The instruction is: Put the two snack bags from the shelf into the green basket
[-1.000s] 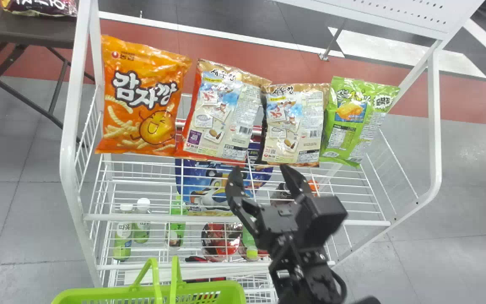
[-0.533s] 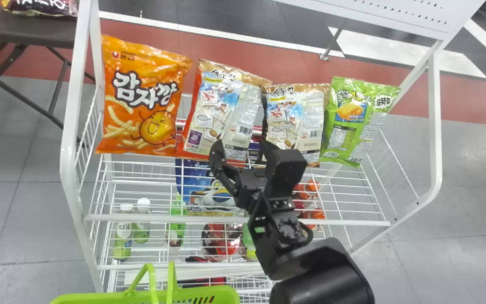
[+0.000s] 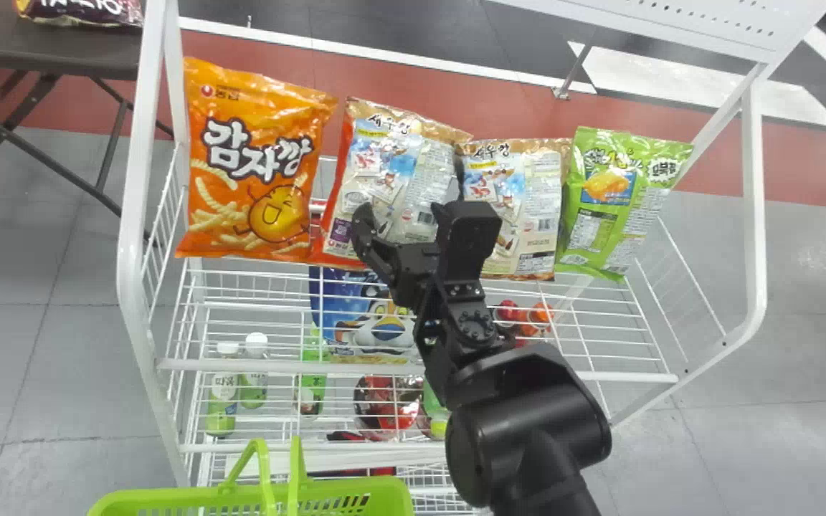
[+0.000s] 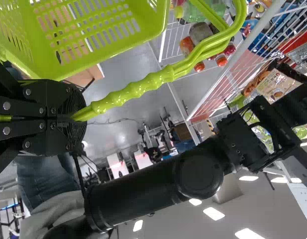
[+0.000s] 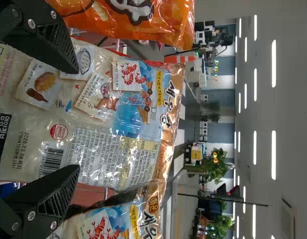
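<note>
My right gripper (image 3: pixel 402 218) is open in front of the red-edged beige snack bag (image 3: pixel 400 161), second from left on the shelf. In the right wrist view, the right gripper (image 5: pixel 77 119) has one finger over each side of this beige bag (image 5: pixel 113 104); whether they touch it I cannot tell. Beside it stand an orange bag (image 3: pixel 252 161), a darker-edged beige bag (image 3: pixel 520 186) and a green bag (image 3: pixel 617 193). The green basket (image 3: pixel 355 487) is at the bottom edge. In the left wrist view, my left gripper (image 4: pixel 76 115) is shut on its handle (image 4: pixel 138 89).
The white rack's frame (image 3: pixel 130 265) rises on both sides of the bags, with a white panel (image 3: pixel 714 25) above. Bottles (image 3: pixel 223 401), a blue pack (image 3: pixel 363 322) and red packs lie on wire shelves lower down. A dark table (image 3: pixel 62 54) stands at the far left.
The right gripper has moved up and left in the head view, from below the two beige bags to over the left one, and its wrist has turned. The basket stays near the bottom edge.
</note>
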Motion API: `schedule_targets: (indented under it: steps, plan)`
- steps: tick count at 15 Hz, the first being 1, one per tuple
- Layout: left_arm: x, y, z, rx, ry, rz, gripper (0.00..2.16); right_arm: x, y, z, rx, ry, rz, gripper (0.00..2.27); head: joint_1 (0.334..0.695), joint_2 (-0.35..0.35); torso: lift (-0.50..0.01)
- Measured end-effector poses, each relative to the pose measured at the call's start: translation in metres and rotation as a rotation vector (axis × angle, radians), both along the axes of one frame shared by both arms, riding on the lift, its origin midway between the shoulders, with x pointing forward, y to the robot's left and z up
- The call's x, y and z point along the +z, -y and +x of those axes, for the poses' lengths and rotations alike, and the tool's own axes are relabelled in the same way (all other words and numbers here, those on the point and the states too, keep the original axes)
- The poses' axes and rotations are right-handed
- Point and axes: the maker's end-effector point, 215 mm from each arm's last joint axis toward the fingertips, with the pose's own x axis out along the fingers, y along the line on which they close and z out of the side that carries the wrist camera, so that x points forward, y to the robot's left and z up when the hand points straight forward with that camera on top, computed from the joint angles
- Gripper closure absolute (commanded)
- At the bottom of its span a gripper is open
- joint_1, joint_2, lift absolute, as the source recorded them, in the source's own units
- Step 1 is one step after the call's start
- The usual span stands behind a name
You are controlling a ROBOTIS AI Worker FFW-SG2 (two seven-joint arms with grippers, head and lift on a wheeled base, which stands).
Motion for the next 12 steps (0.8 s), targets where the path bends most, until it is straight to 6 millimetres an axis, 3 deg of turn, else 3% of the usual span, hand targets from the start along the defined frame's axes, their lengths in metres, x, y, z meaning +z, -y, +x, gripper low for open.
schedule_targets:
  steps: [3, 4, 5, 7, 8, 12]
  plan:
    - [-0.002, -0.002, 0.001, 0.004, -0.003, 0.002, 1.98, -0.008, -0.006, 0.014, 0.008, -0.022, 0.004, 0.18, 0.695, -0.262, -0.01]
    - [-0.003, -0.003, 0.001, 0.005, -0.004, 0.001, 1.98, -0.013, -0.007, 0.02, 0.008, -0.036, 0.007, 0.36, 0.695, -0.258, -0.01]
    - [-0.004, -0.003, 0.001, 0.006, -0.007, -0.001, 1.98, -0.019, -0.007, 0.024, 0.013, -0.053, 0.013, 0.76, 0.695, -0.256, -0.01]
    - [-0.006, -0.004, 0.002, 0.009, -0.012, -0.004, 1.98, -0.027, -0.011, 0.027, 0.033, -0.079, 0.033, 1.96, 0.695, -0.249, -0.01]
    - [-0.006, -0.004, 0.002, 0.011, -0.013, -0.005, 1.98, -0.029, -0.01, 0.026, 0.033, -0.087, 0.043, 2.21, 0.695, -0.246, -0.01]
    - [-0.005, -0.003, 0.003, 0.014, -0.01, -0.004, 1.98, -0.011, -0.015, 0.014, 0.044, -0.053, 0.055, 2.25, 0.695, -0.245, -0.01]
